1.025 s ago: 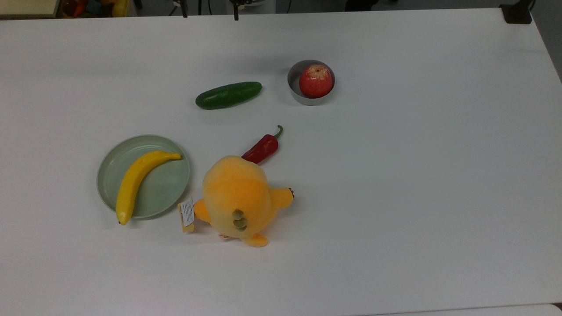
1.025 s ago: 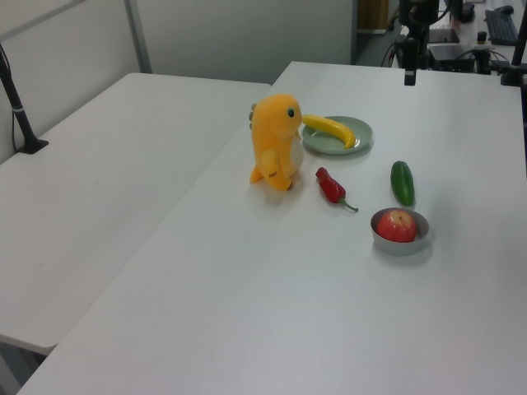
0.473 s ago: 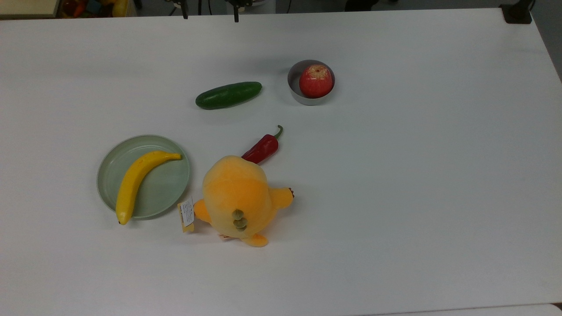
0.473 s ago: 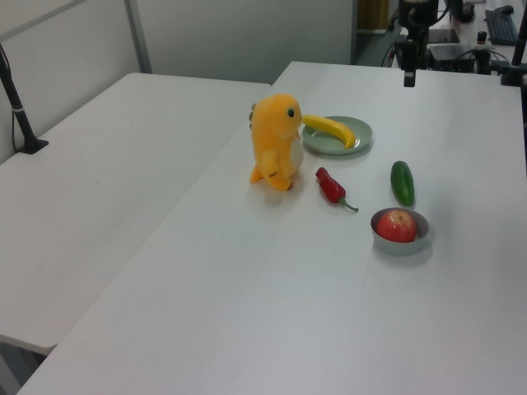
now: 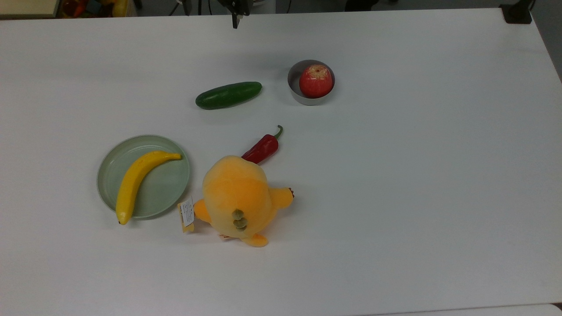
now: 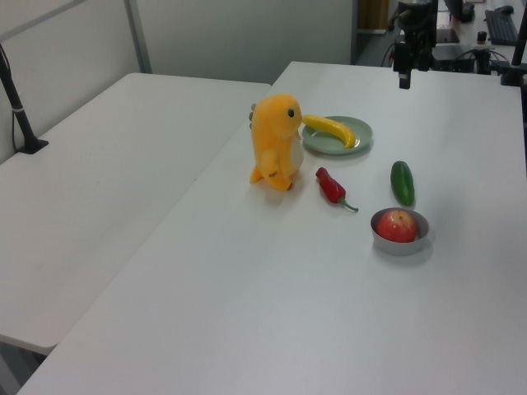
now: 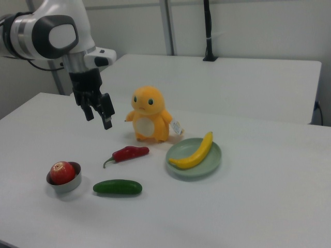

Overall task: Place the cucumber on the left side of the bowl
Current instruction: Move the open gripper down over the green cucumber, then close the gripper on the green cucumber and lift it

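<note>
While nothing on the counter (image 5: pixel 395 197) shifts: tool (image 7: pixel 98 114) drifts slightly, high, well apart from cucumber.
Tool state: seemingly parted, holding nothing.
Cucumber (image 5: pixel 228 95): near bowl (image 5: pixel 295 90), top view's left.
Meaning: approach barely begun.

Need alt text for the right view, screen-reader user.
A white robot arm holds its tool, fingers apart, in the air above a white table, holding nothing. Below lie a green cucumber and, at the right view's left, a grey bowl holding a red apple. Further back are a red chili, an orange plush toy and a banana on a green plate.
</note>
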Robot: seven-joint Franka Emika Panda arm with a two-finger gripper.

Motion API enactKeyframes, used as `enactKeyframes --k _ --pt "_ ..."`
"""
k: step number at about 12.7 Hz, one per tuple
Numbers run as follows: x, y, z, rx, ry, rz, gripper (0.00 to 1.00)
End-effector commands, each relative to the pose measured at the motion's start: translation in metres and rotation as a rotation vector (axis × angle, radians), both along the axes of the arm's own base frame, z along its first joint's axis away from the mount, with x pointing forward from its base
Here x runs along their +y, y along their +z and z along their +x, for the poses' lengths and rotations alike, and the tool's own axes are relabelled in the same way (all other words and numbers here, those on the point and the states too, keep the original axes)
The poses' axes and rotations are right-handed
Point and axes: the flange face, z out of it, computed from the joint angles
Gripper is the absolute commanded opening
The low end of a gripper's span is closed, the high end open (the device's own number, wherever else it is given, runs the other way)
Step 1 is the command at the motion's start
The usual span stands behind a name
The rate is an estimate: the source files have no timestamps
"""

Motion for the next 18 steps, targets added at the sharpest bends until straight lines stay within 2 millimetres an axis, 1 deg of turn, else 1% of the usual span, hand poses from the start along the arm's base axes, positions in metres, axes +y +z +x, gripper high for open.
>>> enactKeyframes --k 1,3,7,9,10,11,13,14,16,18 --pt "0.005 -0.039 -0.008 -0.013 -0.172 0.008 1.0" --pt "0.01 -0.06 -0.009 -0.028 -0.255 0.006 1.0" --pt "0.022 -0.119 -0.018 -0.109 -0.464 0.015 1.0" --pt "0.022 -0.142 -0.02 -0.138 -0.539 0.026 1.0" --pt "0.023 -0.157 -0.025 -0.15 -0.561 0.032 1.0" --pt "0.022 -0.168 -0.028 -0.165 -0.57 0.039 1.0" --pt "0.021 -0.18 -0.029 -0.169 -0.573 0.041 0.99" --pt "0.02 -0.193 -0.032 -0.173 -0.573 0.043 0.98" --pt "0.019 -0.208 -0.033 -0.186 -0.574 0.048 0.97" --pt "0.018 -0.223 -0.029 -0.187 -0.575 0.046 0.95"
